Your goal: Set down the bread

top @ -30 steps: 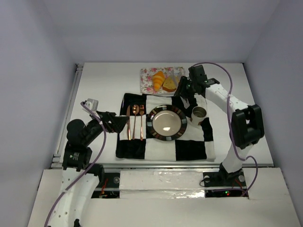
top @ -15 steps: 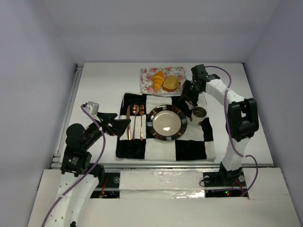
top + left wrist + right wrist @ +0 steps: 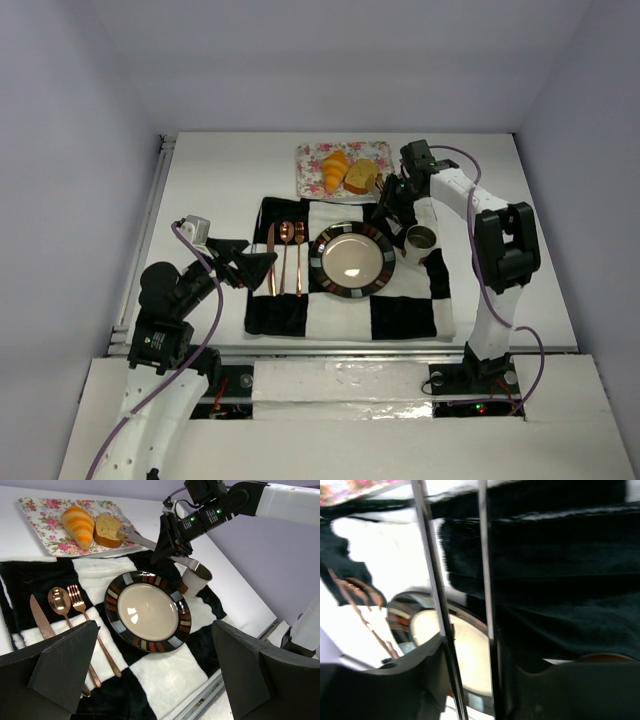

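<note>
— What's the biggest thing there?
— The white surface (image 3: 200,180), with a black-and-white checked cloth (image 3: 400,318) over its near middle. A flowered tray (image 3: 310,160) lies at the cloth's 12 o'clock edge, and a plate (image 3: 352,260) with a striped rim sits at the cloth's centre.
— And the arms?
— The left gripper (image 3: 255,265) hangs at the plate's 9 o'clock, jaws spread wide, nothing in them. The right gripper (image 3: 390,203), at the plate's 1 o'clock, is clamped around metal tongs (image 3: 140,537) whose two arms stand apart.
— Where's the bread?
— Both pieces are on the tray, the croissant (image 3: 80,525) right beside the slice (image 3: 107,527), at its 9 o'clock. The tong tips are at the slice's 3 o'clock edge. Whether they touch it, I cannot tell.
— Smaller things?
— A cup (image 3: 195,580) at the plate's 3 o'clock, near the tongs' back end. A knife (image 3: 40,617), spoon (image 3: 60,602) and fork (image 3: 82,605) lie side by side at the plate's 9 o'clock.
</note>
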